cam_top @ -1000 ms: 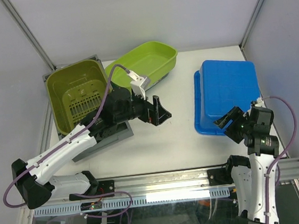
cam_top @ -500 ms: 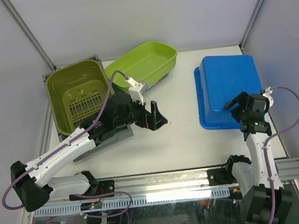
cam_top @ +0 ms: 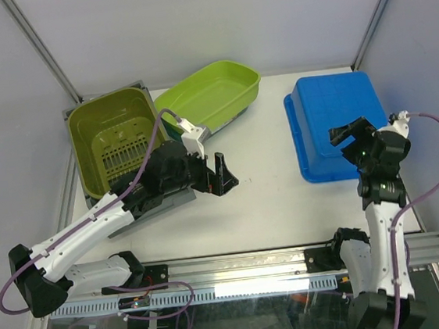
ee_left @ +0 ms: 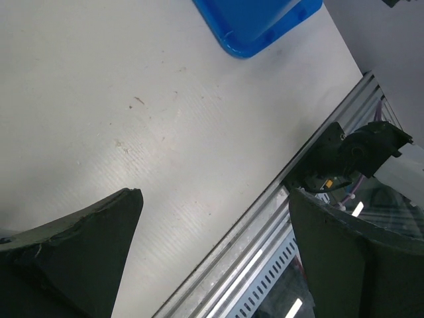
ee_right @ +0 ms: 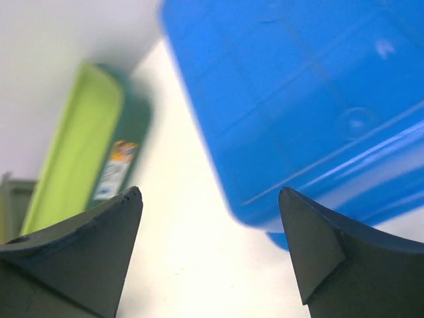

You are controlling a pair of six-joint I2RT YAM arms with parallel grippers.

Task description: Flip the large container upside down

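Right gripper, overhead view: my right gripper (cam_top: 350,133) hangs with its jaws apart and nothing between them, over the near right part of the blue container (cam_top: 328,110).
Container, overhead view: it sits at the upper right of the frame on the table (cam_top: 271,206), flat base facing up and rim flange down. I judge the flip looks done.
Left gripper, overhead view: my left gripper (cam_top: 222,176) is mid-frame, spread and empty, well apart from the blue container.
Left wrist view: the left gripper (ee_left: 213,193) is spread wide over bare table. A corner of the blue container (ee_left: 258,20) shows at the top edge, far from the fingers.
Right wrist view: the right gripper (ee_right: 209,191) gapes. The blue container (ee_right: 298,99) fills the upper right, blurred, beyond the fingertips and not touching them as far as I can tell.
Handling: I judge it stiff, thin plastic, light, with smooth, slick walls. The rim lip along a long side is the place to take hold, not the flat base.
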